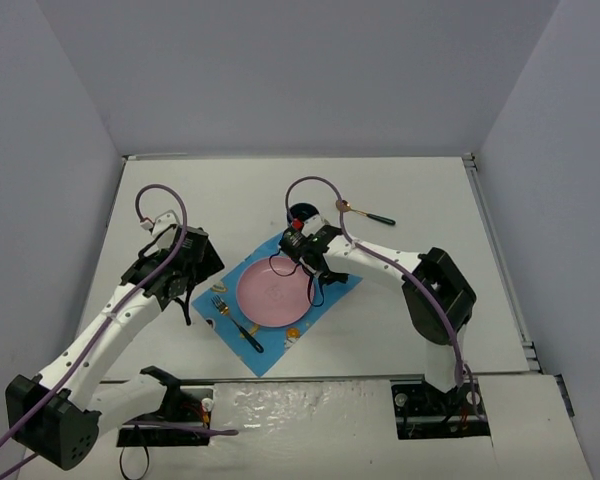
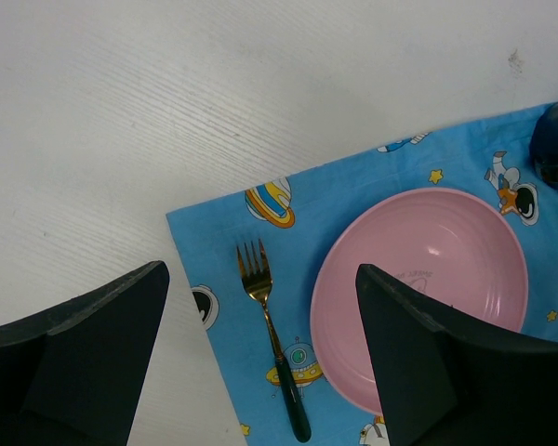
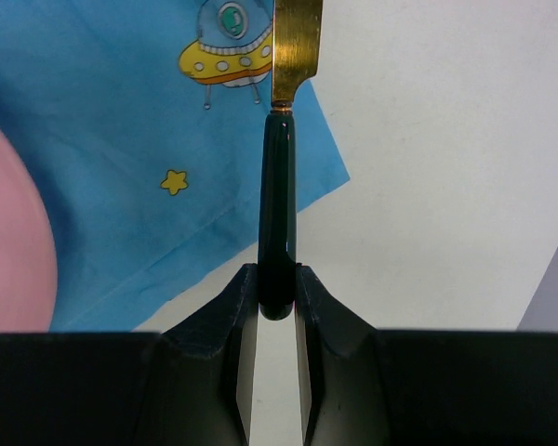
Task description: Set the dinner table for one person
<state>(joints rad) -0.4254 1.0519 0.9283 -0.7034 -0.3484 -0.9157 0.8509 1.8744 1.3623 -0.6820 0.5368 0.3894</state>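
White dinner table (image 1: pixel 430 200), spread under both arms, bears a blue mat (image 2: pixel 219 255) with plate (image 2: pixel 418 279) and fork (image 2: pixel 274 344) laid, so the right gripper (image 3: pixel 277 279), clamped on a knife (image 3: pixel 278 204), hangs over the mat's opposite edge, probably to place it, while the left gripper (image 2: pixel 260 307) hovers, fingers apart.

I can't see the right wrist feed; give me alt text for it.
The right claw is shut on the dark handle of a gold utensil, held over the edge of the blue mat and the white dinner table. The pink plate shows at left.

Dinner table (image 1: pixel 230 190): large matte white rectangular top; flat, level; thin metal rails along edges.
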